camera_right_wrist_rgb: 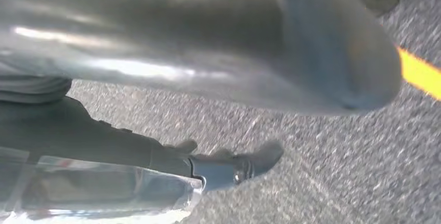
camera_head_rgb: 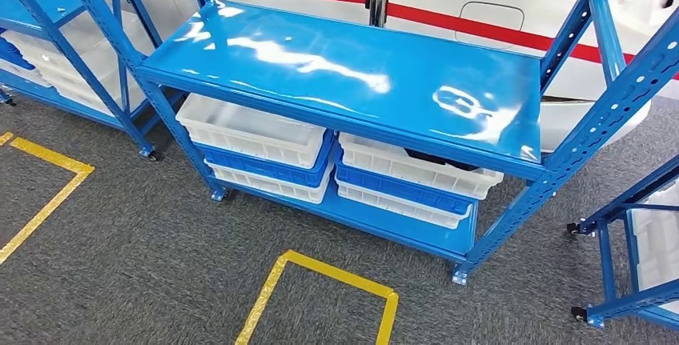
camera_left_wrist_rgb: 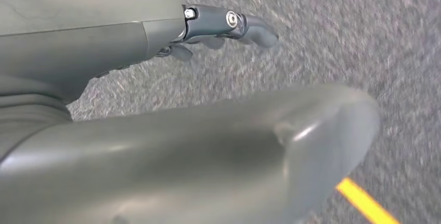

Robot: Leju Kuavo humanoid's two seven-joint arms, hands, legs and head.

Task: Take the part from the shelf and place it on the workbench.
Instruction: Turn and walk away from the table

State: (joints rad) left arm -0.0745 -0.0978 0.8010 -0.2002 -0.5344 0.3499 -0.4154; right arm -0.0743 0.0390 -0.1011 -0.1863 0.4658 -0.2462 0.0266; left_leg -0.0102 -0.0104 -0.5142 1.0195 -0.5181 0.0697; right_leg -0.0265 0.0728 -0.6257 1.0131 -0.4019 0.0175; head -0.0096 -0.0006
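Observation:
The blue metal shelf (camera_head_rgb: 344,73) stands ahead of me, its glossy top board bare. A dark item (camera_head_rgb: 439,159) lies in the upper right white bin (camera_head_rgb: 416,170); whether it is the part I cannot tell. My left hand (camera_left_wrist_rgb: 223,26) hangs over the grey carpet, fingers stretched out, thumb apart, holding nothing. My right hand (camera_right_wrist_rgb: 229,167) also hangs over the carpet with fingers straight and thumb wide apart. A glossy see-through shape (camera_right_wrist_rgb: 104,193) shows beside its fingers; what it is I cannot tell.
Stacked white and blue bins (camera_head_rgb: 256,141) fill the lower level. A second blue rack (camera_head_rgb: 56,33) stands at the left and a third (camera_head_rgb: 632,233) at the right. A yellow tape square (camera_head_rgb: 320,297) marks the carpet before the shelf, with more yellow tape (camera_head_rgb: 48,185) at the left.

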